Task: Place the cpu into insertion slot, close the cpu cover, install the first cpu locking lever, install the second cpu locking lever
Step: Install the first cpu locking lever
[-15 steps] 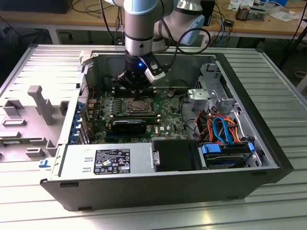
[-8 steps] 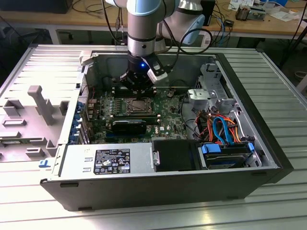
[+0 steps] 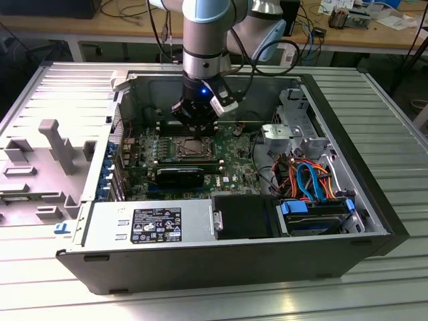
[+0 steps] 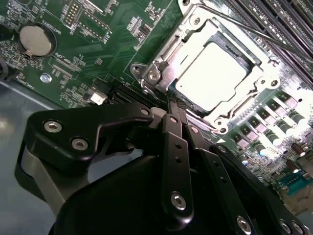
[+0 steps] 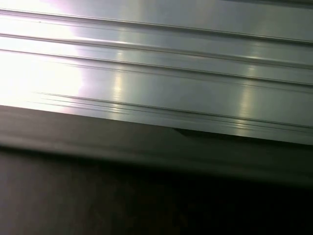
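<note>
In the second wrist view the cpu lies flat in the insertion slot, its dull silvery top showing through the window of the cpu cover, which lies down over it. A thin locking lever rod runs along one side of the socket. My gripper is shut, its two black fingers pressed together with the tips at the socket's edge. In the exterior view the gripper hangs just above the socket on the green motherboard.
The motherboard lies inside an open computer case on a ribbed metal table. Black memory slots flank the socket. A power supply sits at the front, and drive bays with orange and blue cables at the exterior view's right.
</note>
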